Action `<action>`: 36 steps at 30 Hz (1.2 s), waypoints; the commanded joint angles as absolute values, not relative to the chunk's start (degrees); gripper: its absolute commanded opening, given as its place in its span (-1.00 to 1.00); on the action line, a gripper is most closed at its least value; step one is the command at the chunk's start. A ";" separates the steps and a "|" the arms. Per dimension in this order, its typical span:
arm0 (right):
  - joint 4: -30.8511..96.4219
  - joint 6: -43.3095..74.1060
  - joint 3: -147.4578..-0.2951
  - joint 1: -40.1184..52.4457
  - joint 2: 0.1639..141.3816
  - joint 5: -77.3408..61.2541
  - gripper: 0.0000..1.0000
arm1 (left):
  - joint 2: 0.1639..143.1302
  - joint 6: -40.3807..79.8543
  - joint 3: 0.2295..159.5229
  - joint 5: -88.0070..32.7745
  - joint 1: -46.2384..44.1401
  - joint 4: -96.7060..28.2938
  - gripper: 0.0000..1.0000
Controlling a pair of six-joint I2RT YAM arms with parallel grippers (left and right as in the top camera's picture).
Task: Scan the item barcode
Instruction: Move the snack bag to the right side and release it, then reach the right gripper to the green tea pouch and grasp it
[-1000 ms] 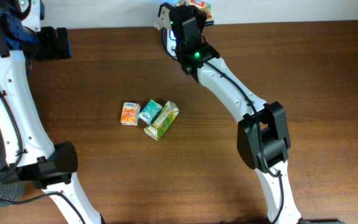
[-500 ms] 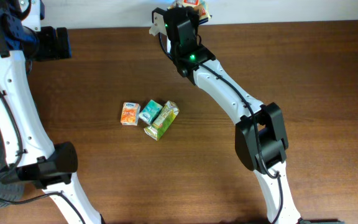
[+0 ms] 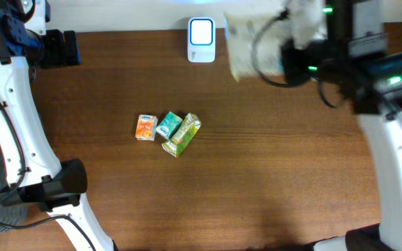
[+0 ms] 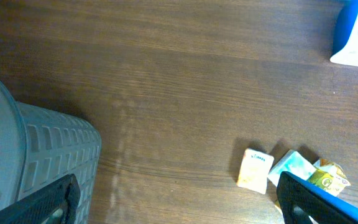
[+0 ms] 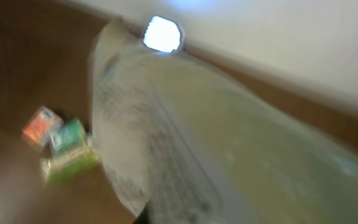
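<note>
Overhead shows the scanner (image 3: 201,31) whole; left wrist catches only its edge.

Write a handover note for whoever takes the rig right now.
Left gripper: open, empty, near the grey basket.
Right gripper: shut on a pale packet, blurred, held just right of the scanner.
Three small cartons lie together on the table.
Done: packet picked up.
Left: whether it has scanned does not show; lay it down on the right side of the table, then probably scan the cartons.
</note>
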State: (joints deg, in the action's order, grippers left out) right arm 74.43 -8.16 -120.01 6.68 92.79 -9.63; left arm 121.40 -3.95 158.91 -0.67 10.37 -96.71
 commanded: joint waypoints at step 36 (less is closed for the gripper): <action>36.86 26.04 -92.88 27.51 117.73 -27.83 0.27 | 121.30 -4.84 159.30 -1.26 10.57 -96.71 0.98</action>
